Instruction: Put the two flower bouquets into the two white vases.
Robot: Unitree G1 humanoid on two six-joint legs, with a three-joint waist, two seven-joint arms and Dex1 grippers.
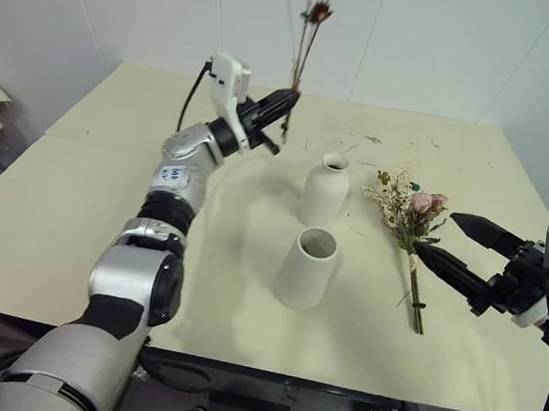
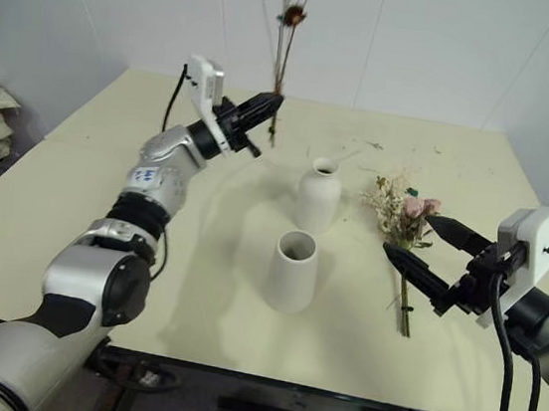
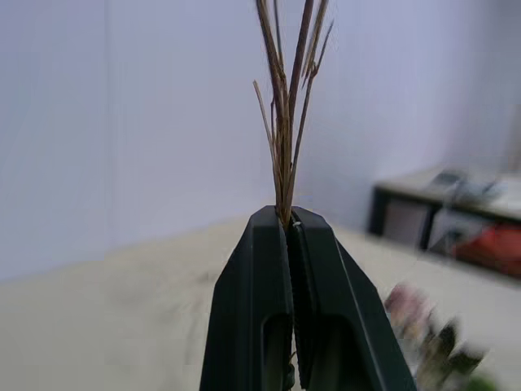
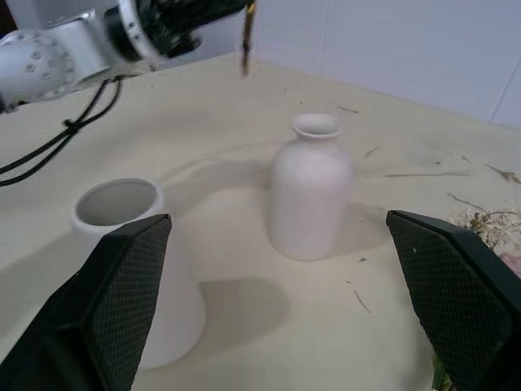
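A pale cream table [image 1: 71, 231] stands in a white-walled corner, with bits of dried stalk scattered over its far side. Near its middle stand two white vases: the narrow-necked vase [image 1: 324, 190] farther back and the wide-mouthed vase [image 1: 306, 268] just in front of it, close together but apart. The left gripper [image 1: 285, 101] is raised above the table behind and to the left of the narrow-necked vase, its jaws clamped tight on the stems of the thin dried flowers [image 1: 310, 24], which stand upright. The pink rose bunch [image 1: 411, 222] lies flat on the table right of the vases. The right gripper [image 1: 455, 242] hovers beside it, jaws spread wide and empty.
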